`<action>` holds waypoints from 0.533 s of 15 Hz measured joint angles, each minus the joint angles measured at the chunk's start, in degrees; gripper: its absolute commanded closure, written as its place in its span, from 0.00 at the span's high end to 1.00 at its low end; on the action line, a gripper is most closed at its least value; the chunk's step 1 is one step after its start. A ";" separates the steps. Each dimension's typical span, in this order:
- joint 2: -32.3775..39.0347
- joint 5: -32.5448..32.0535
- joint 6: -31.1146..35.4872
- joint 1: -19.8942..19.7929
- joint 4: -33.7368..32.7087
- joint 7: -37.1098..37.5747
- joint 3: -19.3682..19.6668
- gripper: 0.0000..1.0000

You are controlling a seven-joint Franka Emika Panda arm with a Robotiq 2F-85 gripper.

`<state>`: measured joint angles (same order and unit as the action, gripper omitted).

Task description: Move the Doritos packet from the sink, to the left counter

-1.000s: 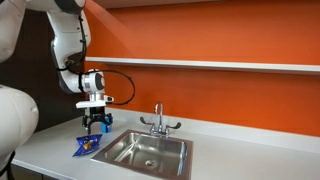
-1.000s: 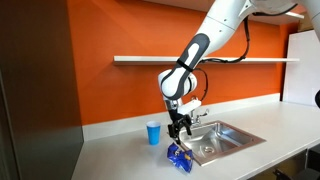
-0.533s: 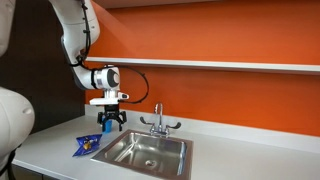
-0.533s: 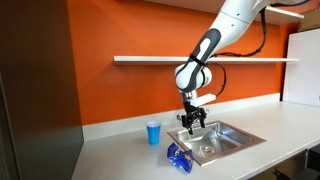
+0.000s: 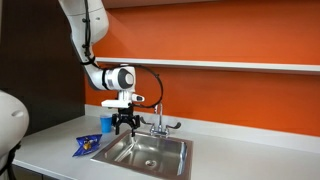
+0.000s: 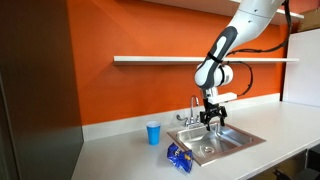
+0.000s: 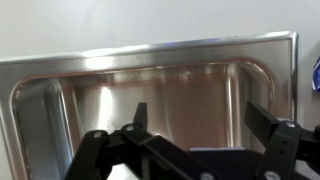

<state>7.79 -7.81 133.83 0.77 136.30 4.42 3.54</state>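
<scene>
Lying flat on the left counter [image 5: 45,150], crinkly blue Doritos packet [image 5: 87,145], orange markings, claw [image 5: 126,128] spread empty over sink [image 5: 155,150]

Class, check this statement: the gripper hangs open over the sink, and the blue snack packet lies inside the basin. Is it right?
Not quite. The snack packet is not inside the basin. It lies on the white counter beside the sink, as both exterior views show. The rest holds: the gripper hangs open over the sink.
</scene>
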 measured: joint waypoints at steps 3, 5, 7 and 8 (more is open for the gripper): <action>-1.35 0.01 0.92 -1.42 2.17 1.07 1.50 1.00; -1.98 0.01 1.11 -2.19 3.30 2.08 2.40 1.00; -2.23 0.01 1.34 -2.68 3.95 2.65 2.88 1.00; -2.26 0.01 1.40 -2.71 4.07 2.83 2.99 1.00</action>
<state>5.54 -7.79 135.22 -1.94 140.36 7.25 6.53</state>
